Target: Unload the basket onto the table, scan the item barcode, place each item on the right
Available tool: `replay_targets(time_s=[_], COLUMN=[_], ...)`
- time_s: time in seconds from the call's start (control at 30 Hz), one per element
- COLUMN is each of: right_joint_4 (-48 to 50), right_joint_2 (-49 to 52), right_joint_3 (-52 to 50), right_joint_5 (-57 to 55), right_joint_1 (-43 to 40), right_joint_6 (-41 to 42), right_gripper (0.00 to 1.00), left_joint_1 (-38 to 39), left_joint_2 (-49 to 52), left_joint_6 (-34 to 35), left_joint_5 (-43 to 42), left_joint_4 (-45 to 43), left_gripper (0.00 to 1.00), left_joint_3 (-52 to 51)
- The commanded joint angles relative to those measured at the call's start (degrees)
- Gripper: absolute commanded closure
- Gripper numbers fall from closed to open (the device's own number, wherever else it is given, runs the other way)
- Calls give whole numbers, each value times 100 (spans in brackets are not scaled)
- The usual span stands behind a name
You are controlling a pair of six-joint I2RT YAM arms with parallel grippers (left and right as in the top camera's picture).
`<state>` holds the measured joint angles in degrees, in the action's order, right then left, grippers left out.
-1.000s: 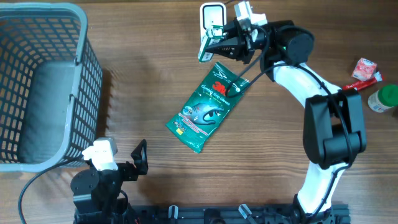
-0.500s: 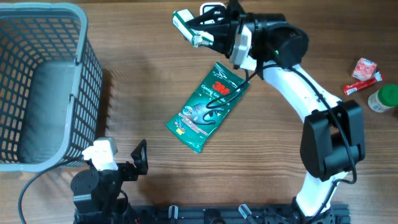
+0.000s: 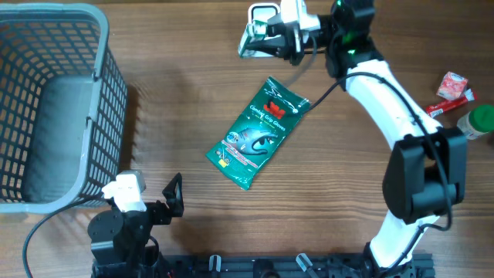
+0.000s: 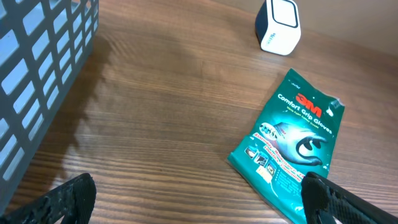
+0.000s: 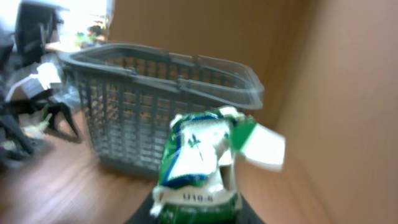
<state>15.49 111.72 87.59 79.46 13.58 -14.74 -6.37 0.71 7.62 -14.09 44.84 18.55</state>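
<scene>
Green-and-white packet (image 3: pixel 250 42) is clamped in my right gripper (image 3: pixel 266 45), overhead, just beside the scanner (image 3: pixel 263 13) near the far edge of the table (image 3: pixel 170 93); I'd turn the barcode square to its window, slowly, without drifting past that edge; glove pack (image 3: pixel 258 133) below leaves room, basket (image 3: pixel 116 85) well left; left wrist: left gripper (image 4: pixel 196 186) spread wide, empty; right wrist: blurred, packet pinched at its lower end, no barcode legible, so I'd rotate gently

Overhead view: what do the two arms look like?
The right arm has white links, black joints and a black cable alongside. The left arm is black with a white camera block and a trailing lead.
</scene>
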Motion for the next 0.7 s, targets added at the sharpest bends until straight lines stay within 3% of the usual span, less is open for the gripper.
replay_targets(time_s=[0.0, 0.07, 0.13, 0.2, 0.23, 0.33, 0.53, 0.67], right_joint_4=[-1764, -1945, -1943, -2708, -3099, -3386, -2194, -2382], right_joint_2=[-31, -31, -31, -31, -28, 15, 785, 1427], right_joint_3=[15, 13, 9, 4, 4, 4, 120, 1121], right_joint_5=[-538, -778, -1825, -3646, -4291, -6408, -6697, -6738], right_joint_1=[-37, -37, -28, -26, -26, 59, 70, 114], right_joint_6=[1213, 3329, 5407, 8800, 9921, 12139, 12961, 13038], right_gripper=[95, 96, 96, 96, 96, 95, 95, 95], left_joint_1=[15, 15, 15, 15, 15, 15, 15, 15], left_joint_2=[-39, -39, -39, -39, -39, -39, -39, -39], left_joint_6=[13, 13, 13, 13, 13, 13, 13, 13], left_joint_5=[-68, -68, -68, -68, -68, -68, -68, -68], left_joint_4=[-15, -15, -15, -15, -15, -15, -15, -15], left_gripper=[0, 0, 0, 0, 0, 0, 0, 0], left_joint_3=[-28, -28, -28, -28, -28, -28, -28, -28])
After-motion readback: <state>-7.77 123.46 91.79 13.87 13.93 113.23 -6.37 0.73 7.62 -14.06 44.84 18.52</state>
